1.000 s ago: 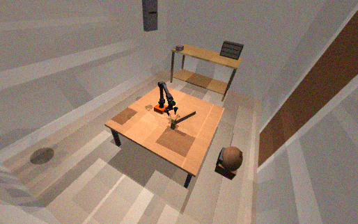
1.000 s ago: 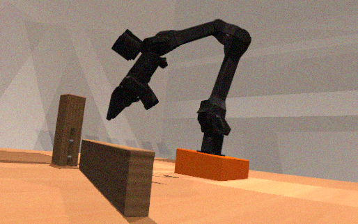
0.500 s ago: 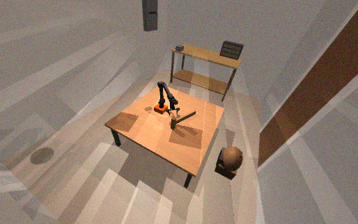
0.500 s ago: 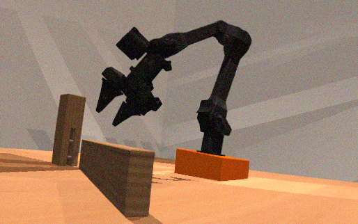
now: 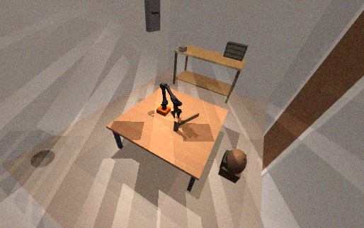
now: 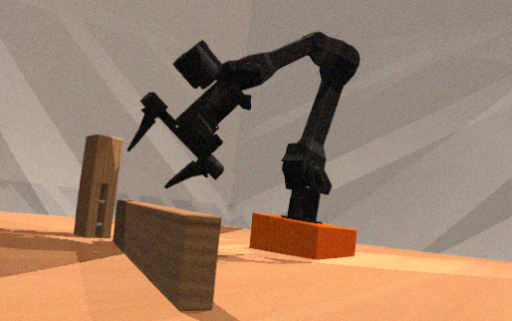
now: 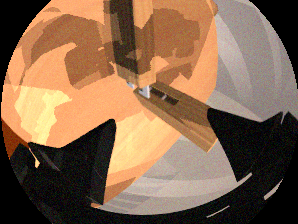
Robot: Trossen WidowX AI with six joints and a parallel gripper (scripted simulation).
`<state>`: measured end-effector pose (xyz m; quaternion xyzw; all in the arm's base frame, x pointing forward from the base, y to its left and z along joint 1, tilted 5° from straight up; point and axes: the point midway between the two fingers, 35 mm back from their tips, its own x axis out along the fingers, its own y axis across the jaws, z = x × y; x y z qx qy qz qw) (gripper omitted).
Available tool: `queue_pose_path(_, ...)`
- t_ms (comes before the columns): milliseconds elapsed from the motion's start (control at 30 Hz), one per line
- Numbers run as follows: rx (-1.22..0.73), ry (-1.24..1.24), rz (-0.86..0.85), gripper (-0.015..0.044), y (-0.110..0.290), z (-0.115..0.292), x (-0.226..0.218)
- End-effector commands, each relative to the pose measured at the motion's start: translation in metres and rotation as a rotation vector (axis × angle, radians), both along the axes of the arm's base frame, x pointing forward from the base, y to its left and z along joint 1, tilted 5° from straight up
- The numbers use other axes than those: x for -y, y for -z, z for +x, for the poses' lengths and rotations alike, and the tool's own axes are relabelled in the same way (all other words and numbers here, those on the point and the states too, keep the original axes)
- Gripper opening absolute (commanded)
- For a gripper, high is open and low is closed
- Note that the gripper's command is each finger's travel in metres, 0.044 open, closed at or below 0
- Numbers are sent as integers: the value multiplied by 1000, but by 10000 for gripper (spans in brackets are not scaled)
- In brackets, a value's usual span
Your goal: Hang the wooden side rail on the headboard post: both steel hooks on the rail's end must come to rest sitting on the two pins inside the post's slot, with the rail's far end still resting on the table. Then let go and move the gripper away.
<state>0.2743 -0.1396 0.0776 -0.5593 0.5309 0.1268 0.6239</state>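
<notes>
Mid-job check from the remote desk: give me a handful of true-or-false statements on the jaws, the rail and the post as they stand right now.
1. The gripper has its jaws wide open and holds nothing. True.
2. The side rail is lifted off the table. False: it lies on the table, nothing gripping it.
3. The headboard post stands upright with its slot facing the rail. True.
4. The arm's base is blue. False: it is orange.
5. The gripper hangs above the rail's post end, not touching it. True.
</notes>
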Motion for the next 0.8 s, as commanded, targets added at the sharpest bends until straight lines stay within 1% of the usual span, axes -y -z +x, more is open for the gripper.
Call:
queue_pose_path(0,158,257,68,440,-1,1,1)
queue_pose_path(433,669,912,305,440,-4,2,0)
queue_pose_path(767,1122,1351,558,440,-9,1,-2)
